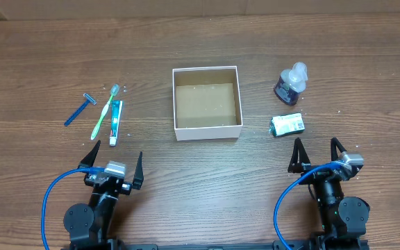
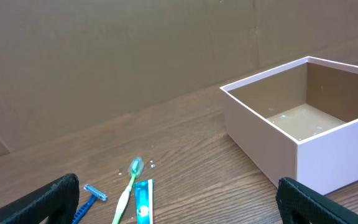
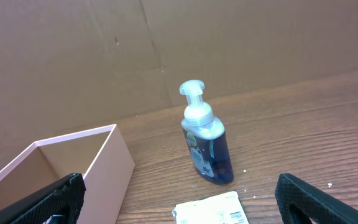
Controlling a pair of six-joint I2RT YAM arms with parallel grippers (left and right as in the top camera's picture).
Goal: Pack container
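The container [image 1: 207, 132] is a square white box with a brown floor, empty, at the table's middle; it also shows in the left wrist view [image 2: 272, 140] and the right wrist view [image 3: 107, 158]. Left of it lie a blue razor [image 1: 80, 110], a green toothbrush [image 1: 105, 112] and a blue toothpaste tube [image 1: 115, 121]. Right of it stand a blue soap pump bottle [image 1: 290, 82] and a white-green packet [image 1: 287, 125]. My left gripper [image 1: 113, 164] is open and empty at the front left. My right gripper [image 1: 317, 154] is open and empty at the front right, just in front of the packet.
A brown cardboard wall [image 2: 135, 56] stands behind the wooden table [image 1: 207, 180]. Small white specks lie near the bottle and the toothbrush.
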